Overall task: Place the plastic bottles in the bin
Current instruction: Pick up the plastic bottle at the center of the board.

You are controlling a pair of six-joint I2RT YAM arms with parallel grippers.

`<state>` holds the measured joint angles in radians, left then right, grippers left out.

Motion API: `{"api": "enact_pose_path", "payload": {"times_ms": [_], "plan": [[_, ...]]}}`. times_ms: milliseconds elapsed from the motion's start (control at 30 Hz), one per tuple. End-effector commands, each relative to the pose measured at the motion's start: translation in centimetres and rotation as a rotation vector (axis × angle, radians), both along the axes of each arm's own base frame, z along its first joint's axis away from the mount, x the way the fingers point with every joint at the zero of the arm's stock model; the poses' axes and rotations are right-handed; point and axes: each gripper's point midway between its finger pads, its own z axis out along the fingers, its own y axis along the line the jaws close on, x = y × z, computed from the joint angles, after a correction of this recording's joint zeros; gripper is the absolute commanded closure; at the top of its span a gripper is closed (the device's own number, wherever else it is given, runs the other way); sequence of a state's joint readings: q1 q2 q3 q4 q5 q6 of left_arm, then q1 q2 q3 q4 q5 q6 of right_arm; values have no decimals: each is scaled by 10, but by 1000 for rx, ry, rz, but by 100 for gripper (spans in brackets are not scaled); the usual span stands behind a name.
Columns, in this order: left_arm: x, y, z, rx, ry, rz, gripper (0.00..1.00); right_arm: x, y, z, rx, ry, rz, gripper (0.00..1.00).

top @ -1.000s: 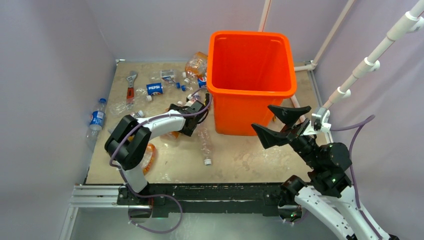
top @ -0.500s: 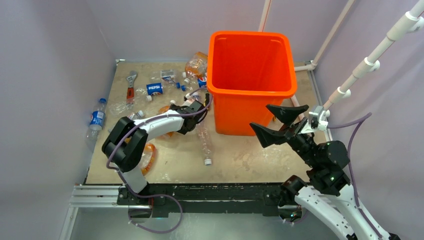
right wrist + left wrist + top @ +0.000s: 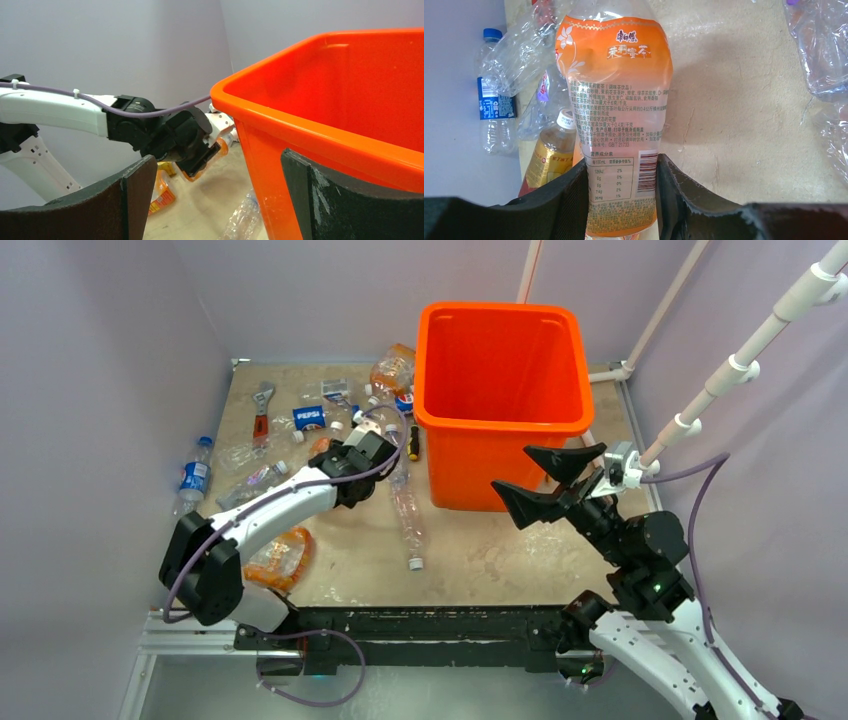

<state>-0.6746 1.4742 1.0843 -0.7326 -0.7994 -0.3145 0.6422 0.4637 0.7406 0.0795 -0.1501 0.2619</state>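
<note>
My left gripper [image 3: 621, 200] is shut on a plastic bottle [image 3: 616, 100] with an orange label, its pads pressing the lower body on both sides. In the top view the left gripper [image 3: 352, 456] hangs just left of the orange bin [image 3: 497, 425], a little above the table. The right wrist view shows the same left gripper [image 3: 195, 145] with the bottle [image 3: 221, 148] pointing at the bin [image 3: 325, 100]. My right gripper [image 3: 510, 470] stands open in front of the bin with nothing in it. Several more bottles lie on the table, one clear bottle [image 3: 408, 520] near the bin's front.
A Pepsi bottle [image 3: 193, 475] lies at the left wall, and an orange-labelled bottle [image 3: 278, 555] beside the left arm's base. A wrench [image 3: 262, 405] and a screwdriver [image 3: 413, 443] lie among the bottles at the back. A yellow-labelled bottle [image 3: 549, 155] lies under my left wrist.
The left jaws have closed on the orange-labelled bottle and raised it off the table, while the left arm's elbow swung out to the left. The right gripper drifted slightly left, still open.
</note>
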Motion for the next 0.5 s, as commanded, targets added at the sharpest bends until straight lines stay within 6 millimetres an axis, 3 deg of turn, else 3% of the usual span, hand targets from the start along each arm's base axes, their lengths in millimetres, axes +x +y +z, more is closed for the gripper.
{"api": "enact_pose_path", "payload": {"times_ms": [0, 67, 300, 467], "plan": [[-1, 4, 41, -63, -105, 29, 78, -12, -2, 37, 56, -75, 31, 2], [-3, 6, 69, -126, -179, 38, 80, -15, 0, 41, 58, -80, 49, 2], [-18, 3, 227, -501, -560, -64, 82, -30, 14, 69, 92, -114, 171, 1], [-50, -38, 317, -841, -778, -413, 82, -34, 32, 89, 104, -122, 275, 1]]}}
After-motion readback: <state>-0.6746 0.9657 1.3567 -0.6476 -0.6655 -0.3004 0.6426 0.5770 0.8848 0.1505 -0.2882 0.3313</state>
